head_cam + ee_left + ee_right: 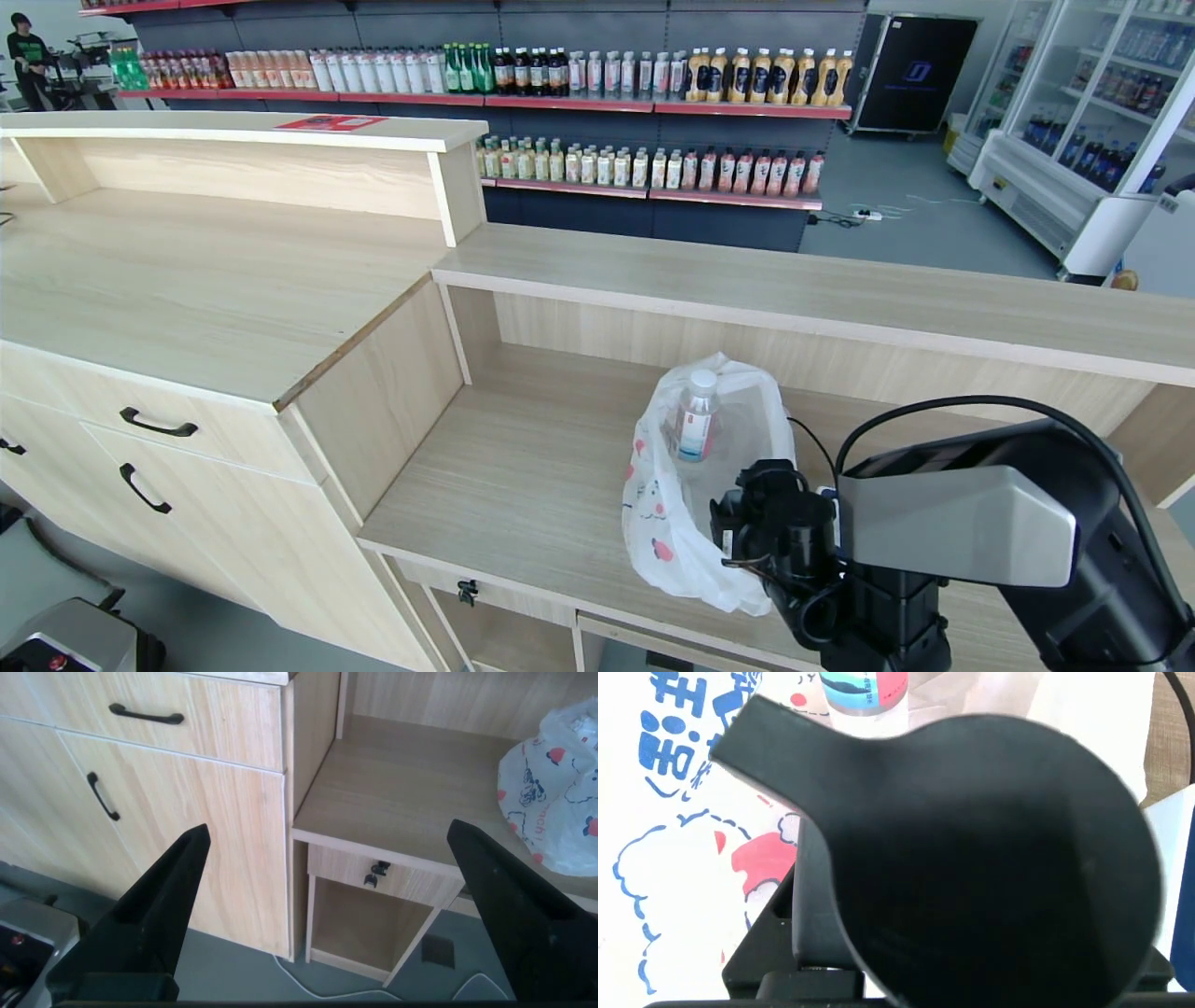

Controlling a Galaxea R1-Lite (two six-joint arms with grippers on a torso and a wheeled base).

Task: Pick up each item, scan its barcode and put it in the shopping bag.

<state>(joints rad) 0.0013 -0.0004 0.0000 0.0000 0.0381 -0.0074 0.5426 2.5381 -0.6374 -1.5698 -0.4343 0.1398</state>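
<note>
A white printed shopping bag (667,532) stands open on the lower counter shelf (523,467). Inside it a clear bottle (695,415) with a white cap and a red and blue label stands upright. My right gripper (794,560) is beside the bag's right side, shut on a black barcode scanner (761,509) with a cable. In the right wrist view the scanner (971,840) covers most of the bag (673,812) and the bottle (864,691). My left gripper (329,831) hangs open and empty high in front of the cabinet, left of the bag (551,793).
A tall cabinet with drawers (177,429) flanks the shelf on the left. A raised counter ledge (794,289) runs behind the shelf. A small lock (377,873) sits on the drawer under the shelf. Shelves of drinks (653,112) line the back wall.
</note>
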